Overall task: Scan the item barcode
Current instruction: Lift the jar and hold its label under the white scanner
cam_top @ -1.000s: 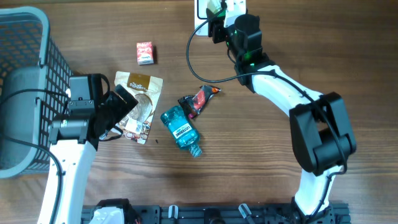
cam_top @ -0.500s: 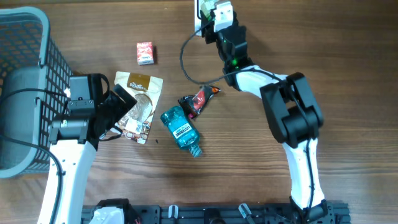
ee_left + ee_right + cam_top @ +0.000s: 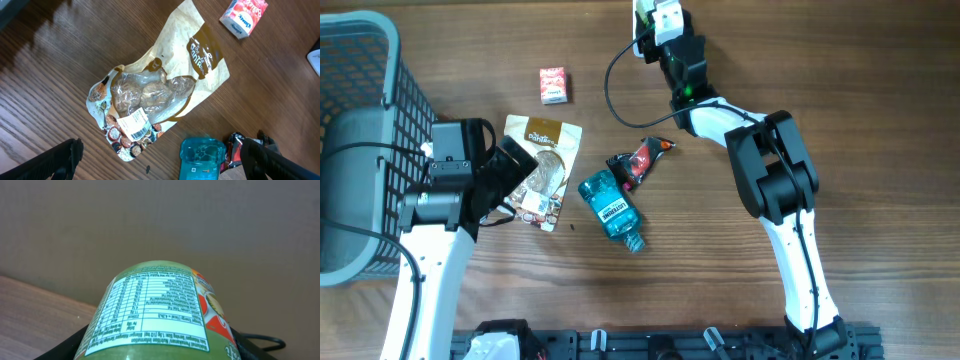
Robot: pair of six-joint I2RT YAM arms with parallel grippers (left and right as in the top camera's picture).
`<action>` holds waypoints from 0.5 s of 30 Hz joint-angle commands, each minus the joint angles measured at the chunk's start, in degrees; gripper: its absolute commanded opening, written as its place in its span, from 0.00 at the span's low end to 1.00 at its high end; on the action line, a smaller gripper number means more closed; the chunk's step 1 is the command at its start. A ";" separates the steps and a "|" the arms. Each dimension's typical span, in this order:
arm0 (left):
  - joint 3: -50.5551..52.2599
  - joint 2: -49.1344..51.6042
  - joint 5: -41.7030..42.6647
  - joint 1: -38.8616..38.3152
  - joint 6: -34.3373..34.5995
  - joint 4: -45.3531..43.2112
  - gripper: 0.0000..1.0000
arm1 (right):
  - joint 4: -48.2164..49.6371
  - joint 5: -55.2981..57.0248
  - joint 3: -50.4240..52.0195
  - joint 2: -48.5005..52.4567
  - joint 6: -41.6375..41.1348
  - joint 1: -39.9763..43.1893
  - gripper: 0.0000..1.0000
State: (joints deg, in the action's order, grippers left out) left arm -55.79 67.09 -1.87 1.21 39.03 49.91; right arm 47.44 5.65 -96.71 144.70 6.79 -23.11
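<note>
A grey basket [image 3: 360, 60] stands at the left edge of the table [image 3: 880, 120]. The left gripper [image 3: 160, 150] hangs wide open above a snack bag [image 3: 160, 85] (barcode sticker facing up). Mid-table lie a blue bottle [image 3: 610, 208] and a red wrapper [image 3: 642, 158]. At the far edge, the right gripper [image 3: 660, 22] clamps a green jar [image 3: 160, 315].

blue bottle [image 3: 610, 208]: LISTERINE; red pack [image 3: 243, 17]: Kleenex; green can [image 3: 157, 315]: nutrition table
</note>
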 commanded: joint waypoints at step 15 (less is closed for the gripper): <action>-0.15 0.00 -1.22 -0.26 -1.14 0.04 1.00 | -0.26 1.62 -3.10 3.21 3.10 -0.24 0.63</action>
State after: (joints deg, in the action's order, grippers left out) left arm -55.79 67.09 -2.09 1.21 39.03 49.91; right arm 46.48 5.65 -97.45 147.13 7.44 -23.11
